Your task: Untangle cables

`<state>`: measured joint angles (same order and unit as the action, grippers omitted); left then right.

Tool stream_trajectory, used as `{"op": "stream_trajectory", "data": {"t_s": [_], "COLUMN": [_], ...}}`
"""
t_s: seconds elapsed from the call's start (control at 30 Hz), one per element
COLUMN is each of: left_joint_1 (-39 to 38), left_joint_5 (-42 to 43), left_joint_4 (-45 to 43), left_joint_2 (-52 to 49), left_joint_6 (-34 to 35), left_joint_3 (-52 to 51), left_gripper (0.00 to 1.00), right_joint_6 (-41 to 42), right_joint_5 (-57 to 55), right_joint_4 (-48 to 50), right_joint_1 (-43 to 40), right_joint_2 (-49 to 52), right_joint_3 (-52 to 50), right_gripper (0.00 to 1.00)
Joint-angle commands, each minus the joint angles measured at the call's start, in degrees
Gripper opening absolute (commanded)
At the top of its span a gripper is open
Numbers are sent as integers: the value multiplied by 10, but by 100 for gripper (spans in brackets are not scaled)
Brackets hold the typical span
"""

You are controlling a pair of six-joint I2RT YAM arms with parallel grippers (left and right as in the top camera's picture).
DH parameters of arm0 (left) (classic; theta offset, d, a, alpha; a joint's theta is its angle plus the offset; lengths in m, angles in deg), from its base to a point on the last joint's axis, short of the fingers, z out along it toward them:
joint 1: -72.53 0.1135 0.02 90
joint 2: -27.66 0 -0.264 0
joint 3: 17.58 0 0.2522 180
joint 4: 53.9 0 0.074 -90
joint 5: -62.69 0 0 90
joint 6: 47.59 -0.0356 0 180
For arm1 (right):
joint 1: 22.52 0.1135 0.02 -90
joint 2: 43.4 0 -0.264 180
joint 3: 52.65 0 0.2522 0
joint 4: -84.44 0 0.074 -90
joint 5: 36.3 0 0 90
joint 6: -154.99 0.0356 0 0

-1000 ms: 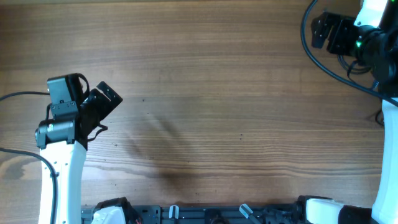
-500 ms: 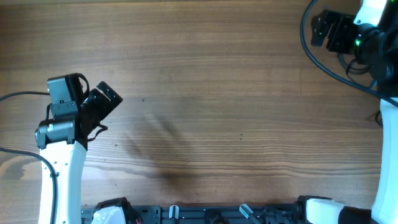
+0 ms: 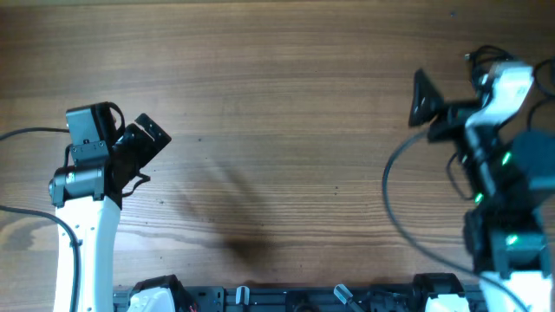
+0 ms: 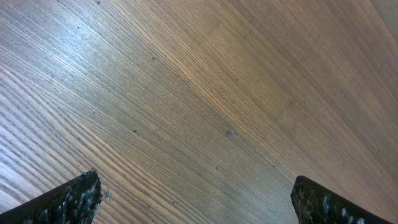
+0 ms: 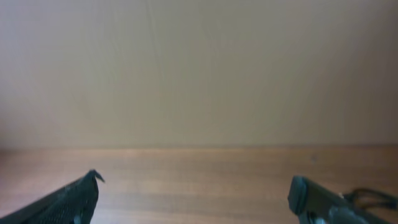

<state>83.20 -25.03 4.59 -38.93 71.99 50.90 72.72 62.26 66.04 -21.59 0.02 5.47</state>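
Coiled black cables lie on the wooden table at the far right in the overhead view. A thin dark cord lies at the lower right of the right wrist view; I cannot tell whether it is one of the cables. My left gripper hovers at the left, open, with only bare wood between its fingers. My right gripper is raised at the right, open and empty, and faces the table's edge and a plain wall.
Thick black robot wires loop beside the right arm. The left arm's wires run off the left edge. A rack of robot bases lines the near edge.
The right arm has swung from the far right corner toward the near side and a little left, its gripper now pointing toward the far edge. The left arm has not moved.
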Motion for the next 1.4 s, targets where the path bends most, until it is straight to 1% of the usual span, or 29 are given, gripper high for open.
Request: {"op": "stream_trajectory", "data": {"t_s": [0.0, 0.1, 0.23, 0.37, 0.57, 0.7, 0.77, 1.37], "left_joint_1": [4, 4, 4, 4, 4, 4, 4, 4], "left_joint_5": [4, 4, 4, 4, 4, 4, 4, 4], "left_joint_4": [-1, -1, -1, -1, -1, -1, -1, -1], "left_joint_2": [-3, -3, -3, -3, -3, -3, -3, -3], "left_joint_6": [-8, -8, -8, -8, -8, -8, -8, -8], "left_joint_3": [4, 4, 4, 4, 4, 4, 4, 4], "left_gripper": [100, 100, 100, 100, 100, 100, 100, 100], "right_joint_6": [30, 30, 29, 30, 47, 51, 50, 43], "right_joint_5": [5, 3, -10, -16, -21, -26, -29, -29], "right_joint_4": [64, 109, 115, 122, 121, 88, 47, 49], "right_joint_1": [3, 3, 3, 3, 3, 3, 3, 3], "right_joint_2": [-96, -181, -281, -346, -431, -432, -432, -432], "right_joint_3": [-131, -224, -308, -372, -437, -441, -441, -441], "right_gripper": [100, 100, 100, 100, 100, 100, 100, 100]}}
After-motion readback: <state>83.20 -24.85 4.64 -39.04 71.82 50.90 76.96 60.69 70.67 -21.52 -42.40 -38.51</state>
